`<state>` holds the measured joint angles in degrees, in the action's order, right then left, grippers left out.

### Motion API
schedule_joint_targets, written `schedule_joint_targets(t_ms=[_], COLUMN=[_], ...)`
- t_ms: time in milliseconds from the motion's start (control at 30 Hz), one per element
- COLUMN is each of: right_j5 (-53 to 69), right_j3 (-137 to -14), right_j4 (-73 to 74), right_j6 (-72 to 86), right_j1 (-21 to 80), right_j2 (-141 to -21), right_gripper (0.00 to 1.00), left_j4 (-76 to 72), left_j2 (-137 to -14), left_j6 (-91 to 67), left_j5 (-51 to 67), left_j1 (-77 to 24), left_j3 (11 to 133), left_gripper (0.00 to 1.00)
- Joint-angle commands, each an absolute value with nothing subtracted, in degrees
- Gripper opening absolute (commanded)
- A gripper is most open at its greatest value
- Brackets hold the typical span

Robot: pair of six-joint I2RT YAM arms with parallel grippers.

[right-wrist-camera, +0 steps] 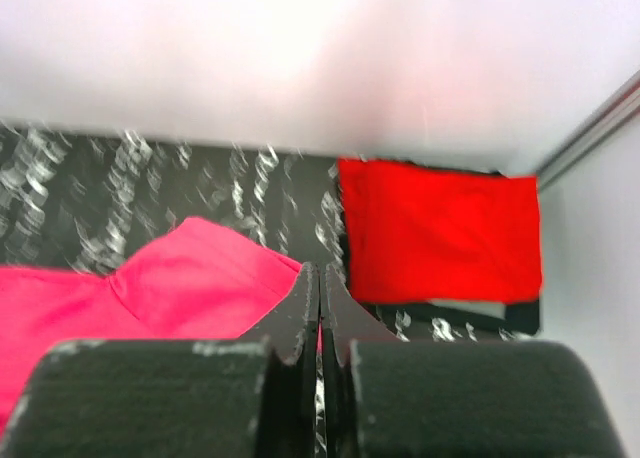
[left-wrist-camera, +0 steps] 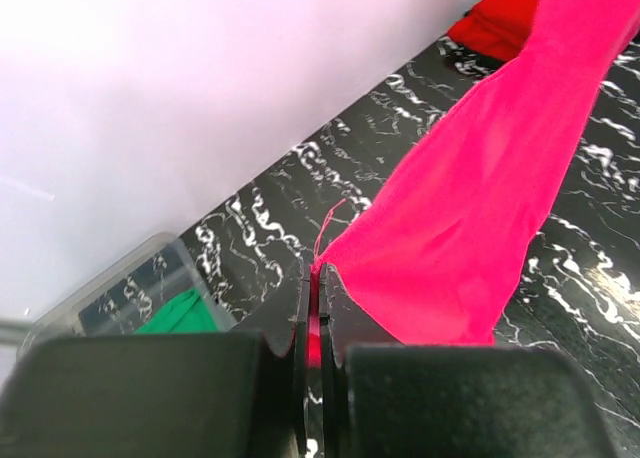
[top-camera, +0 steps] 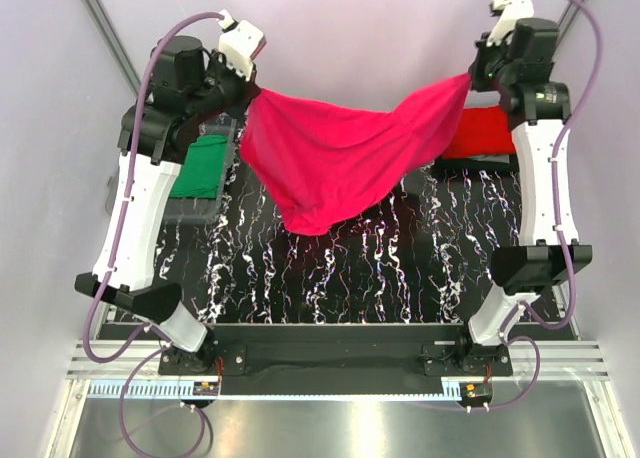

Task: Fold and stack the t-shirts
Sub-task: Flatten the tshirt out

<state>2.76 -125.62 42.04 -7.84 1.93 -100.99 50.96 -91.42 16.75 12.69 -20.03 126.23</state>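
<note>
The magenta-pink t-shirt (top-camera: 340,158) hangs in the air between both arms, sagging in the middle above the black marbled table (top-camera: 330,278). My left gripper (top-camera: 248,86) is shut on its left end; in the left wrist view (left-wrist-camera: 318,278) pink cloth (left-wrist-camera: 470,208) shows pinched between the jaws. My right gripper (top-camera: 472,78) is shut on its right end; the right wrist view (right-wrist-camera: 320,278) shows the cloth (right-wrist-camera: 180,278) at the jaws. A folded red t-shirt (top-camera: 480,133) (right-wrist-camera: 435,228) lies at the back right. A green t-shirt (top-camera: 200,168) (left-wrist-camera: 180,313) lies in the clear bin.
A clear plastic bin (top-camera: 205,208) stands at the back left of the table, under the left arm. Dark folded cloth (right-wrist-camera: 455,313) shows under the red shirt. White walls close in behind, and a metal rail (top-camera: 330,363) runs along the near edge.
</note>
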Motion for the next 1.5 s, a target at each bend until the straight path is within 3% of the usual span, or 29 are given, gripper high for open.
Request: schedule_joint_targets(t_ms=[0,200,533,833,1000,1233,1467], right_j5=[9.39,13.53,19.16,14.51,10.64,7.56,6.07], right_j3=[-133.58,-137.03,-121.75,-116.19,-120.66,-138.06,-142.12], right_j4=[41.48,41.75,39.73,36.13,34.54,34.28,34.19], right_j6=[-0.35,-6.5,-12.3,-15.47,-15.73,-17.84,-18.02], right_j1=[1.05,1.05,1.05,0.97,0.97,1.05,1.05], right_j2=[-99.41,-93.26,-74.11,-63.81,-64.68,-70.66,-69.96], right_gripper=[0.0,0.0,0.0,0.0,0.0,0.0,0.0], left_j4=[49.4,47.38,47.37,47.37,46.58,45.18,44.82], left_j2=[-90.62,-85.09,-75.42,-70.14,-70.66,-72.51,-70.67], left_j6=[14.85,16.17,18.54,18.37,17.58,17.05,16.44], left_j5=[10.02,11.24,16.26,16.61,16.79,18.54,21.09], left_j1=[-19.25,-19.25,-19.25,-18.11,-16.35,-15.03,-13.71], left_j3=[127.61,128.59,124.02,122.25,127.26,134.99,134.83], left_gripper=[0.0,0.0,0.0,0.0,0.0,0.0,0.0])
